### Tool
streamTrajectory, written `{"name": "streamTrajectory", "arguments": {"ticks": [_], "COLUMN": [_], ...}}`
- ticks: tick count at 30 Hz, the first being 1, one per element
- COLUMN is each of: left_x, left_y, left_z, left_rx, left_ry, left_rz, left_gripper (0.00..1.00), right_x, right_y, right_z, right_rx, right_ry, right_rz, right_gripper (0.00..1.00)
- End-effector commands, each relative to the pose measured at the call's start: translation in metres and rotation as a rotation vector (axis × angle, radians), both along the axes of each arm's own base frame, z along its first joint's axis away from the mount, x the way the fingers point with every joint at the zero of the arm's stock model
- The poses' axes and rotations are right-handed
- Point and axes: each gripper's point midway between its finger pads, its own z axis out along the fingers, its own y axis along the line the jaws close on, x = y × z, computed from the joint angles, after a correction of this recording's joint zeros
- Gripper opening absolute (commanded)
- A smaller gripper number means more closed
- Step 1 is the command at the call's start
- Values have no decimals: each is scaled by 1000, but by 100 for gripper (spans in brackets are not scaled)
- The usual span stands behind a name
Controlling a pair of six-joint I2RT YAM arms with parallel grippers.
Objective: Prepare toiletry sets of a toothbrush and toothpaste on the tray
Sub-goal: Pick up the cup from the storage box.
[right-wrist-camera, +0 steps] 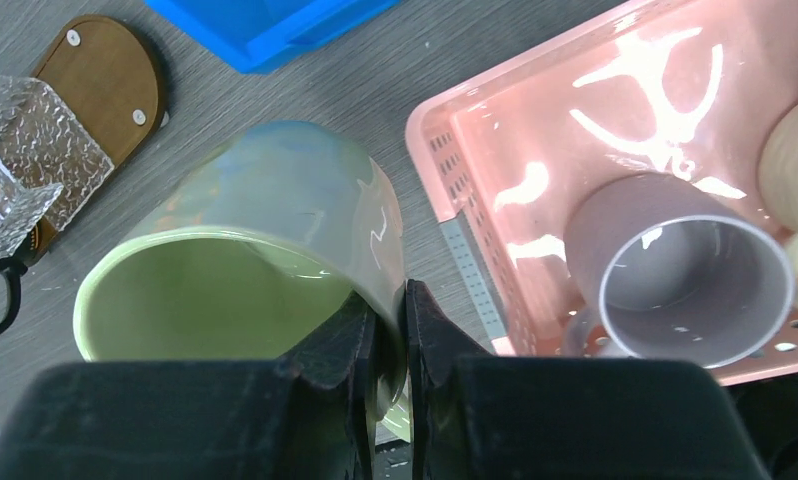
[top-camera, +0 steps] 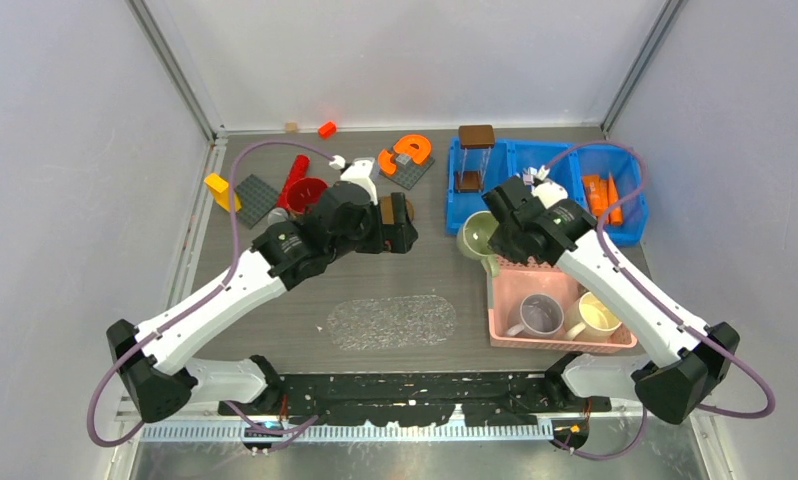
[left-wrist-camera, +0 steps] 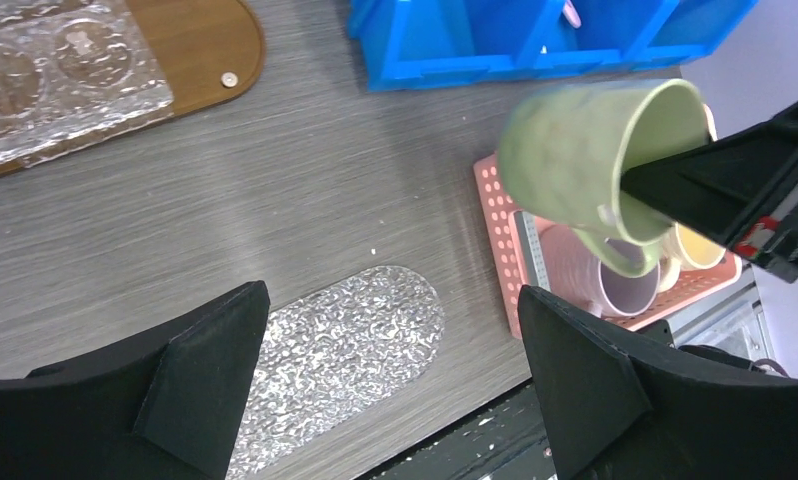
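Right claw (right-wrist-camera: 388, 320) clamped on the green mug (right-wrist-camera: 275, 190) rim.
Mug tilted beside pink basket (right-wrist-camera: 505, 110), centre right; left claw (left-wrist-camera: 390, 380) spread apart, empty, above bench (left-wrist-camera: 275, 200).

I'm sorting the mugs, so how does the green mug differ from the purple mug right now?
The green mug is pinched at its rim by the right gripper; the purple mug is untouched. The green mug is tipped sideways outside the pink basket; the purple mug stands upright inside it. Both are empty and have a handle.
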Motion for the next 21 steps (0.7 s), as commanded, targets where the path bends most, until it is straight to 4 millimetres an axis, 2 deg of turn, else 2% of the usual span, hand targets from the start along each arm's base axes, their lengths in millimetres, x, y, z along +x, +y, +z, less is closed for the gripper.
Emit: {"name": "streamTrajectory", "arguments": {"ticks": [1, 5, 9, 16, 21], "left_x": [11, 13, 16, 24, 33], "left_y": [-24, -38, -51, -59, -63], "left_z": [39, 40, 32, 4, -6], "left_rx": [-114, -122, -102, -35, -5], "left_ry": [-82, -84, -74, -47, -54], "left_rz": [9, -7, -24, -6, 9], "left_gripper": [99, 95, 91, 81, 71], "right_x": [25, 24, 22, 21, 20], "right_y": [26, 47, 65, 82, 90], "right_z": [31, 24, 22, 24, 21], "right_rx": [100, 88, 100, 124, 134], "right_ry": [-160, -159, -159, -174, -168], "right_rz": [-107, -101, -88, -75, -58], "right_gripper": [1, 1, 1, 1, 1]}}
